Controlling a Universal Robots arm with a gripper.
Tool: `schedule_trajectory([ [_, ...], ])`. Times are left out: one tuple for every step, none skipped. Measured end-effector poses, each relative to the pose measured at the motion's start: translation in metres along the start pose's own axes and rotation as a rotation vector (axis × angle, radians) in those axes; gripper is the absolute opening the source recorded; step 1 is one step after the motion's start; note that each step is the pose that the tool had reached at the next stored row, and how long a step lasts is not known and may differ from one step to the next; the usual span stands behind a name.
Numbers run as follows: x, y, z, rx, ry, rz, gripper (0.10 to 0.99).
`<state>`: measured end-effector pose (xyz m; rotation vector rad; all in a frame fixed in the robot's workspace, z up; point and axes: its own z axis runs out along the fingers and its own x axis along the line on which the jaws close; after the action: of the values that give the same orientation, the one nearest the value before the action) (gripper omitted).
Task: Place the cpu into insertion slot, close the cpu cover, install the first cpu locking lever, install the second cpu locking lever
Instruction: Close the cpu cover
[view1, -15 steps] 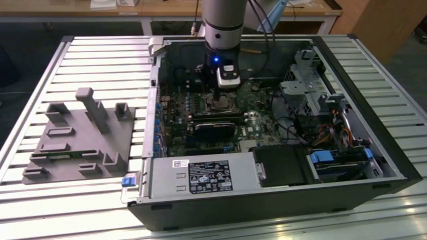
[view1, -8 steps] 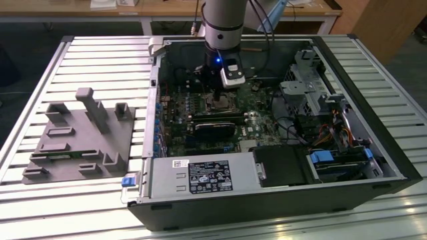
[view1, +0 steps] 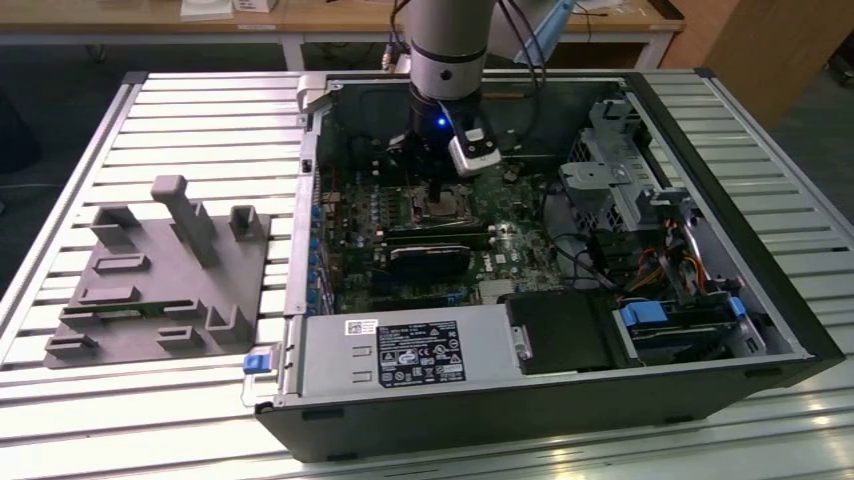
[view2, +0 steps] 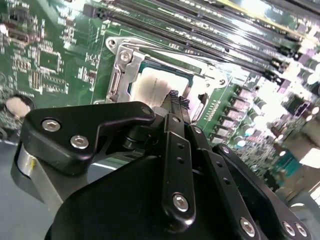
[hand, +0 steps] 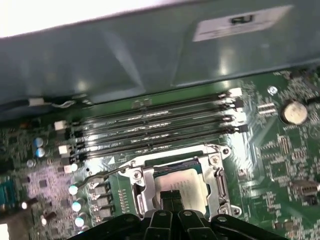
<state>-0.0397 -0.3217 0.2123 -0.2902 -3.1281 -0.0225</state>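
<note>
Gripper: fingers pressed together, nothing between them. Tips low over chip; contact not discernible. Chip lies flat in socket, near middle of board, just beside memory slots. Cover looks down around chip. Wire lever juts from socket corner toward board edge; appears unlatched. Judgement: closed tips serve as pusher. Bear on cover or lever, never chip face. Push slow, straight. Mind capacitors beside lever.

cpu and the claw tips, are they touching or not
Cannot tell. In both wrist views the claw tips lie over the cpu face, but neither view shows plain contact or a gap beneath them.
</note>
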Motion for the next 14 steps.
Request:
schedule_trajectory([
  [0.0, 0.0, 0.0001, 0.0, 0.0003, -0.019, 0.106],
  [0.0, 0.0, 0.0003, 0.0, 0.0006, -0.037, 0.106],
  [0.0, 0.0, 0.0004, 0.0, 0.0008, -0.055, 0.106],
  [0.0, 0.0, 0.0006, 0.0, 0.0011, -0.073, 0.106],
  [0.0, 0.0, 0.0007, 0.0, 0.0013, -0.091, 0.106],
  [0.0, 0.0, 0.0009, 0.0, 0.0016, -0.109, 0.106],
  [0.0, 0.0, 0.001, 0.0, 0.0018, -0.128, 0.106],
  [0.0, 0.0, 0.0011, 0.0, 0.0021, -0.144, 0.106],
  [0.0, -0.0001, 0.0013, 0.0, 0.002, -0.157, 0.106],
  [0.0001, -0.0003, 0.0015, 0.0, 0.0015, -0.167, 0.106],
  [0.0003, -0.0004, 0.0018, 0.0, 0.0006, -0.173, 0.106],
  [0.001, -0.0005, 0.0021, 0.0, -0.0005, -0.177, 0.106],
  [0.002, -0.0008, 0.0024, 0.0, -0.0018, -0.18, 0.106],
  [0.0035, -0.0011, 0.0025, 0.0, -0.003, -0.181, 0.106],
])
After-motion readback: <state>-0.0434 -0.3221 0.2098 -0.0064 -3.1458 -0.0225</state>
